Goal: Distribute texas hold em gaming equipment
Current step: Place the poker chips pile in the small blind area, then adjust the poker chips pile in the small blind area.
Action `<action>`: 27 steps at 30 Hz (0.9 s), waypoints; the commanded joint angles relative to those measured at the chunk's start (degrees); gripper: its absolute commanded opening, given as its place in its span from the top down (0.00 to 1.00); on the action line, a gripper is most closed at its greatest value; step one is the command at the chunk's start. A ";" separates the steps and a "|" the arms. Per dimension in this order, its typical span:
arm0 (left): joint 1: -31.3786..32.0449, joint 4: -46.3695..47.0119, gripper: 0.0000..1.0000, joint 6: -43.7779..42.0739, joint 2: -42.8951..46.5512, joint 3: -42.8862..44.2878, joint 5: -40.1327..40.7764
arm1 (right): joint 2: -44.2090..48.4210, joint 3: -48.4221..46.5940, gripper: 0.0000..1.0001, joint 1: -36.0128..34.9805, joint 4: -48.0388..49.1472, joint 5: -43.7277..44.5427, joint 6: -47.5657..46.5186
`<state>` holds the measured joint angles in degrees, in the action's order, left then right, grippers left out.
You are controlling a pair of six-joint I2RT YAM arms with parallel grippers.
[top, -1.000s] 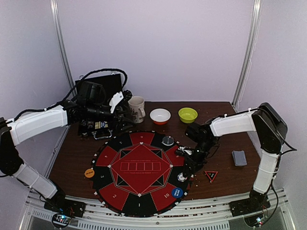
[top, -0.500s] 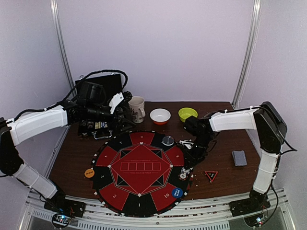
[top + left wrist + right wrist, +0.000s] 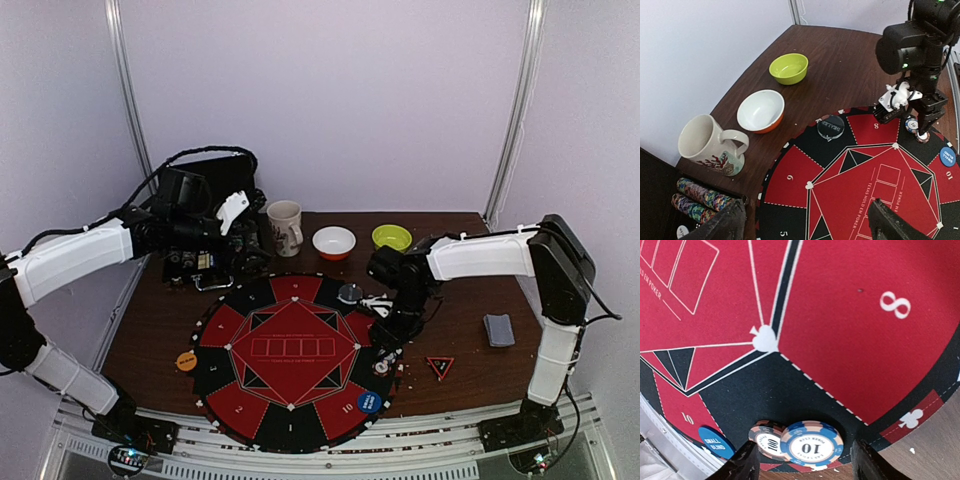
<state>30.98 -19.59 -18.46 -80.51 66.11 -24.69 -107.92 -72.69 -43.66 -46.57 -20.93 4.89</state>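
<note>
From above we see the orange disc (image 3: 186,361) on the worktop (image 3: 150,330), just beside the left edge of the mat (image 3: 262,395). The left gripper (image 3: 807,216) stands wide open and empty. The right wrist view shows two chips (image 3: 811,445) lying flat at the mat's rim between the parted fingers of the right gripper (image 3: 805,447), not held. The cards (image 3: 498,329) lie far right.

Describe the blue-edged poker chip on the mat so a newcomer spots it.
On the round red-and-black mat, look at the black wedge beside red section 8, on the right arm's side. Two chips overlap there; the blue-striped chip marked 10 lies atop the 100 chip.
</note>
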 commanded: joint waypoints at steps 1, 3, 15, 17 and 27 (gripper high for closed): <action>-1.15 -0.19 0.12 -1.40 1.50 0.08 1.86 | -0.83 0.21 0.35 -1.43 -0.39 2.83 0.22; -1.12 -0.16 0.12 -1.41 1.50 0.08 1.96 | -1.36 -0.11 0.38 -2.37 -0.66 2.95 0.06; -1.15 -0.10 0.12 -2.41 1.23 0.01 1.98 | 0.95 -0.57 0.53 -5.83 -2.74 3.28 1.78; -1.14 -0.09 0.12 -2.52 1.15 -0.01 1.96 | 0.73 -0.64 0.55 -6.28 -2.65 4.19 2.00; -1.18 -0.14 0.12 -3.07 1.84 -0.62 2.53 | 0.69 -7.14 0.39 -6.79 -4.84 10.26 3.98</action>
<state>29.98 -21.10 -20.47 -80.18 66.00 -22.81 -108.60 -75.99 -49.84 -50.28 -15.35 6.70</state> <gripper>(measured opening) 0.878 0.568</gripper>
